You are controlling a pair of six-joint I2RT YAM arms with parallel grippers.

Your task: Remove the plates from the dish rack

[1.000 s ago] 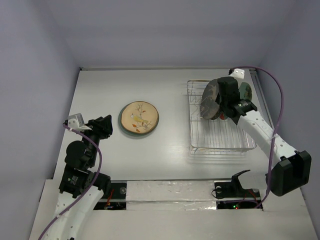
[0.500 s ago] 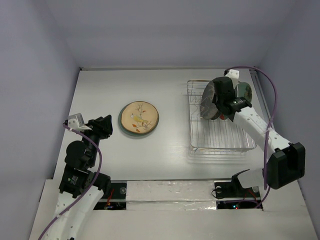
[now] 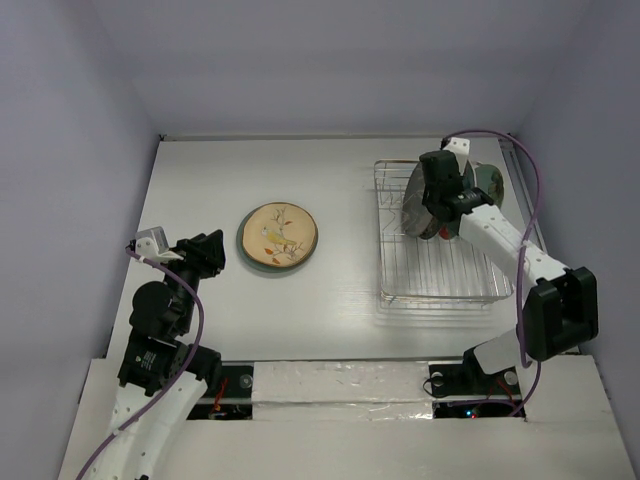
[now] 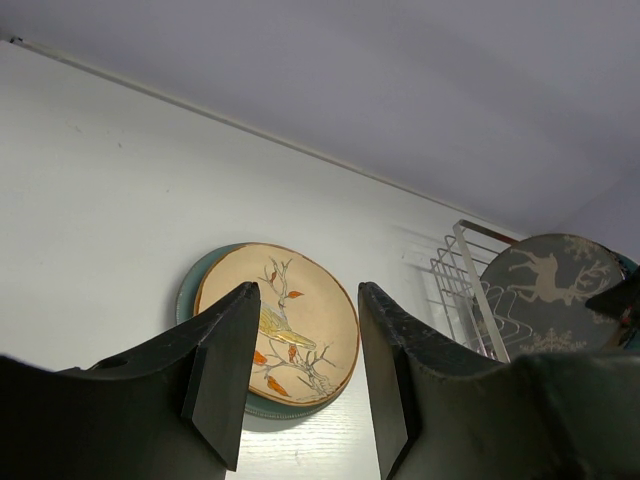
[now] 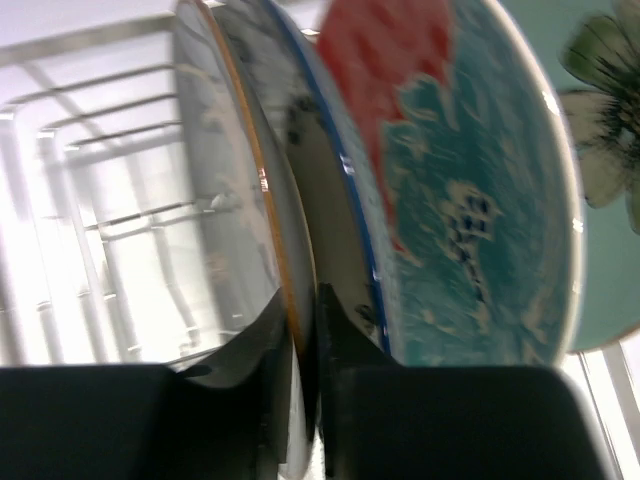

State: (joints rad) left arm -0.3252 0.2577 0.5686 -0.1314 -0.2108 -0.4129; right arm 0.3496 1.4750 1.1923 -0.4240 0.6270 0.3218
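Note:
The silver wire dish rack [image 3: 440,275] stands at the right. Several plates stand on edge at its far end. My right gripper [image 3: 440,195] is shut on the rim of the front one, the dark plate with white deer [image 3: 416,200]. In the right wrist view the fingertips [image 5: 305,330] pinch that plate's rim [image 5: 220,180]; behind it stand a blue-white plate [image 5: 470,230], a teal and red one [image 5: 380,50] and a mint green one [image 5: 600,120]. The cream floral plate [image 3: 279,234] lies flat on a blue-grey plate [image 3: 243,240] at mid-table. My left gripper [image 3: 208,255] is open and empty, left of that stack.
The near part of the rack holds only bare wires [image 5: 90,200]. The left wrist view shows the stacked plates [image 4: 300,320] ahead between the fingers, with the rack [image 4: 465,280] and the deer plate [image 4: 545,290] at far right. Walls close the table at back and sides.
My right arm has swung its elbow inward and the wrist has shifted slightly left and back, still at the deer plate. The left arm has not moved.

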